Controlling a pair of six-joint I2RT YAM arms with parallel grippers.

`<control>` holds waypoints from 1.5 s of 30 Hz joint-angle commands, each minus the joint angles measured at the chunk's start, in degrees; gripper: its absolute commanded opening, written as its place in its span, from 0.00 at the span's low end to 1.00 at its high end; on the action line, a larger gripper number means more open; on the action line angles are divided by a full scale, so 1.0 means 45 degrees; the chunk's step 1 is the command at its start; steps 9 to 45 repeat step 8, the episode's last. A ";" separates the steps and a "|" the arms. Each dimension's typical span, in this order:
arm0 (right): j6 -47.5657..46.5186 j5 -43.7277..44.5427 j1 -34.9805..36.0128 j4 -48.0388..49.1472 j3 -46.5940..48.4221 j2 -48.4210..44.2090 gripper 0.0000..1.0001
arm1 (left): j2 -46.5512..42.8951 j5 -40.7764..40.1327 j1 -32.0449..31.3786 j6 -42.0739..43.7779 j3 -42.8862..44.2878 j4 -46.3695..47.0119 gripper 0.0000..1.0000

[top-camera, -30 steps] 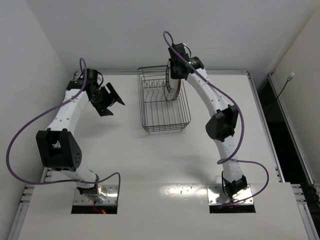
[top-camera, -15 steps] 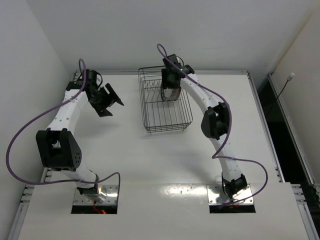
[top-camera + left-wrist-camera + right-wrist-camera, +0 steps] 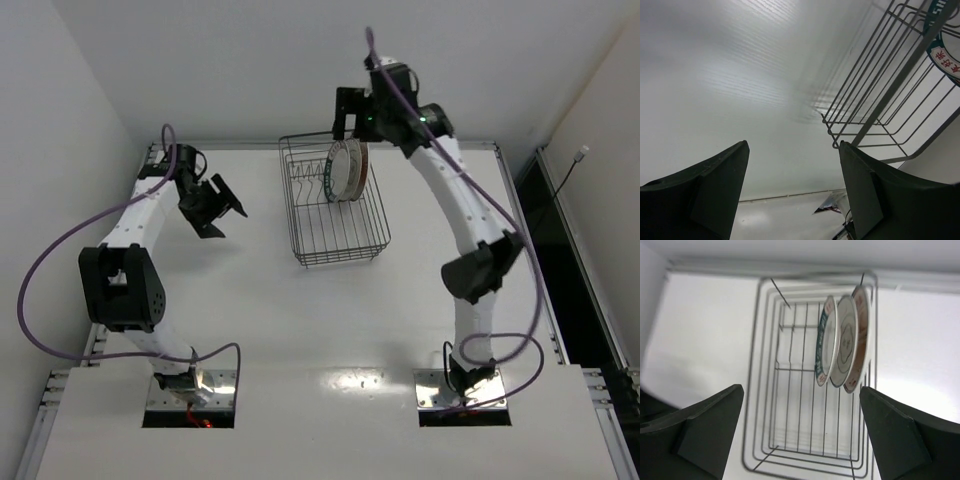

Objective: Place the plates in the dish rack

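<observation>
The dark wire dish rack stands at the back middle of the table. Three white plates stand on edge side by side at its far right end. The right wrist view shows the teal-banded one, the thin-rimmed one and the orange-brown one. My right gripper hangs open above the rack, well clear of the plates, with nothing between its fingers. My left gripper is open and empty, left of the rack.
White walls close in the table at the back and left. A dark gap runs along the table's right edge. Purple cables loop from both arms.
The right gripper has opened, let go of the plate it lowered into the rack, and risen up and back. That plate now stands with the others. The left arm has barely moved.
</observation>
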 commanded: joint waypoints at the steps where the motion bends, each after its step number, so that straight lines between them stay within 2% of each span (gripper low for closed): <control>1: 0.0052 -0.0135 -0.0303 0.0354 -0.0583 -0.2714 1.00 | 0.0207 -0.0036 0.0106 -0.0118 0.0454 0.0106 0.70; 8: 0.0363 0.1403 -0.0871 0.0219 -0.5015 -0.5510 1.00 | 0.0558 -0.1225 0.0106 0.0253 0.1548 -0.0363 0.70; 45: 0.0363 0.1403 -0.0871 0.0219 -0.5015 -0.5510 1.00 | 0.0558 -0.1225 0.0106 0.0253 0.1548 -0.0363 0.70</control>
